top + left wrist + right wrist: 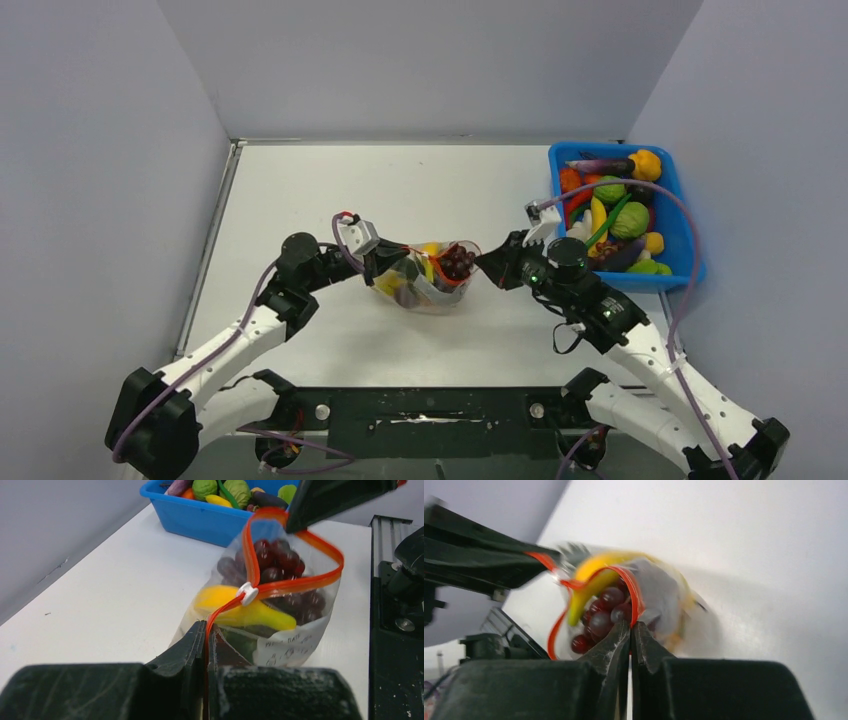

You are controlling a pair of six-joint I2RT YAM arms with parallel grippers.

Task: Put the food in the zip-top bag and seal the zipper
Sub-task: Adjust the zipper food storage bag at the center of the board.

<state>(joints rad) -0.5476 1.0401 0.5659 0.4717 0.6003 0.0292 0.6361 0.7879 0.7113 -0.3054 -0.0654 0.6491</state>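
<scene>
1. While both arms meet over the middle of the table (450,190), a little toward its near edge, the bag (432,292) hangs between them, and its bottom seems to be clear of the surface.
2. The left gripper (206,630) is clenched on one end of the red zipper (300,584). The right gripper (630,627) is pinched tight on the opposite end.
3. A banana (252,614) and grapes (275,562) are inside the bag. More toy food lies in the blue bin (692,268) at the right edge, near the far right corner.
4. The bag is probably light, soft and a little slippery, so its thin walls would fold under a grip. The stiffer zipper is the better place to hold.
5. The small white slider (247,593) sits near the left end. From it to the right gripper the mouth gapes open in a loop.
6. The right wrist view is blurred. The pieces under the banana cannot be named, and the writing on the white label (287,647) is not readable.
</scene>
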